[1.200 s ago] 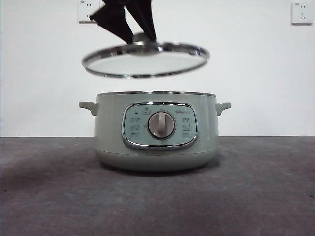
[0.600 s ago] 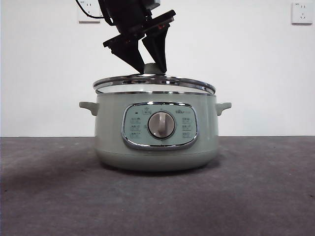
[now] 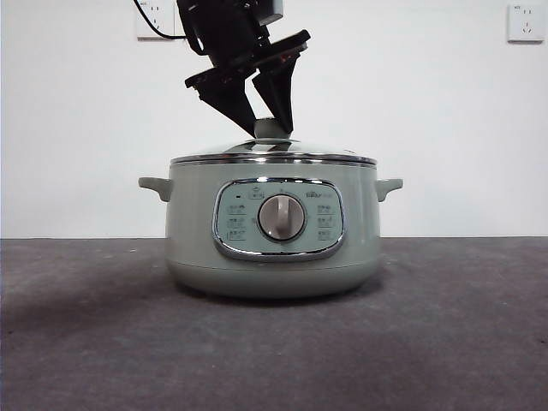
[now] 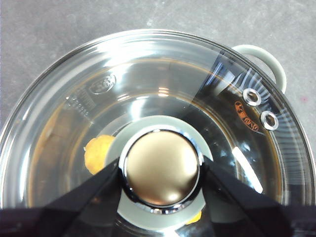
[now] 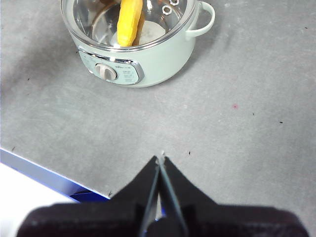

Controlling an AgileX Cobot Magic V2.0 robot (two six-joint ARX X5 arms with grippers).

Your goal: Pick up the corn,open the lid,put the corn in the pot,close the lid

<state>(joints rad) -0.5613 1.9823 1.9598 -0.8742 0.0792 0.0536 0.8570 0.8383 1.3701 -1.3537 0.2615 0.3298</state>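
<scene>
The pale green pot stands mid-table with its dial panel facing the front view. The glass lid sits level on the pot's rim. My left gripper comes down from above, its two black jaws closed on either side of the lid's knob. The yellow corn lies inside the pot and shows through the glass; it also shows in the left wrist view. My right gripper is shut and empty, above bare table well away from the pot.
The grey table stretches on both sides of the pot. A white wall with two sockets stands behind. A blue and white table edge shows near the right gripper.
The left gripper has lowered the lid from well above the pot down onto its rim, where it now sits level.
</scene>
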